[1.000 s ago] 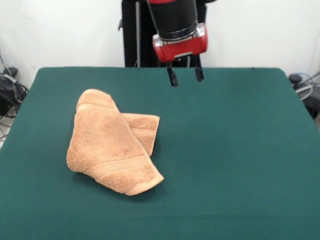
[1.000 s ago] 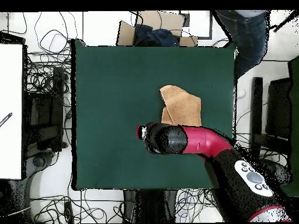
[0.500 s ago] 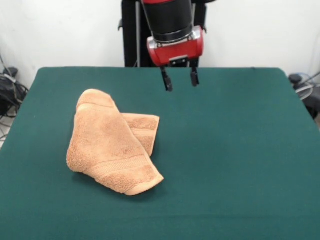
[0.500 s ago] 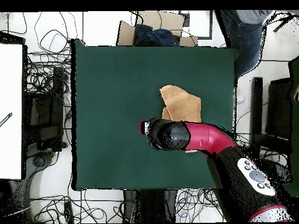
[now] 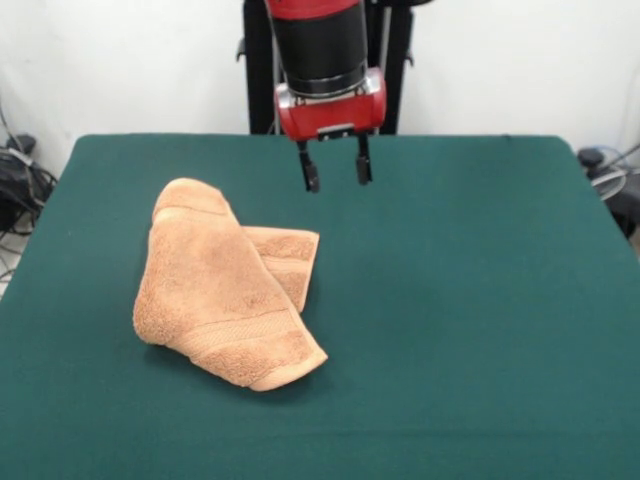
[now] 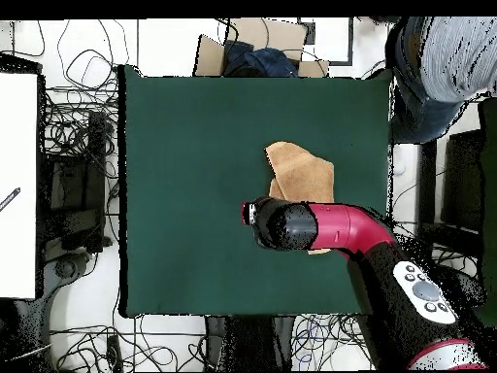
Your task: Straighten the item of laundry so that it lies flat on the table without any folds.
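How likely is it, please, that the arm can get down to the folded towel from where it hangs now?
Probably yes. The tool hangs open above bare table, just behind the towel, and nothing stands between them. The towel lies folded over itself, with its upper layer exposed.

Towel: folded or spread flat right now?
Folded. The towel lies doubled on the table, a top flap overlapping a lower layer; the open pincer hangs clear of it.

Fuzzy looped terry-cloth towel (image 5: pixel 222 288), matt green felt-like table (image 5: pixel 470 300), glossy red plastic arm casing (image 5: pixel 330 105)
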You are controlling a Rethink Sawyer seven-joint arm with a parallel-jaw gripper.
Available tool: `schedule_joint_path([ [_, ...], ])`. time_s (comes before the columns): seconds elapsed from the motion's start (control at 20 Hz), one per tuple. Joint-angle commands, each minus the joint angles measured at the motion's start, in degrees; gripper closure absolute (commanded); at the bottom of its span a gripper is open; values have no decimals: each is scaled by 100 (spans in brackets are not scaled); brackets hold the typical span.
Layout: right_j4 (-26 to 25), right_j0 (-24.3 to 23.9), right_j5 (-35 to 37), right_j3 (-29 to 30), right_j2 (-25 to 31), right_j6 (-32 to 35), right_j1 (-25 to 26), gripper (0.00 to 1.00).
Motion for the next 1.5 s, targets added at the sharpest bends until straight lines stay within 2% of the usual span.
schedule_joint_path([
  [0.05, -596, 223, -548, -167, -526, 487, 504, 0],
  [0.5, -582, 358, -980, -61, -801, 742, 750, 0],
  [1.1, -438, 543, -1245, -108, -1110, 823, 688, 0],
  [1.3, -436, 613, -1502, -59, -1243, 919, 793, 0],
  [1.5, -436, 646, -1868, -106, -1323, 935, 1135, 0],
])
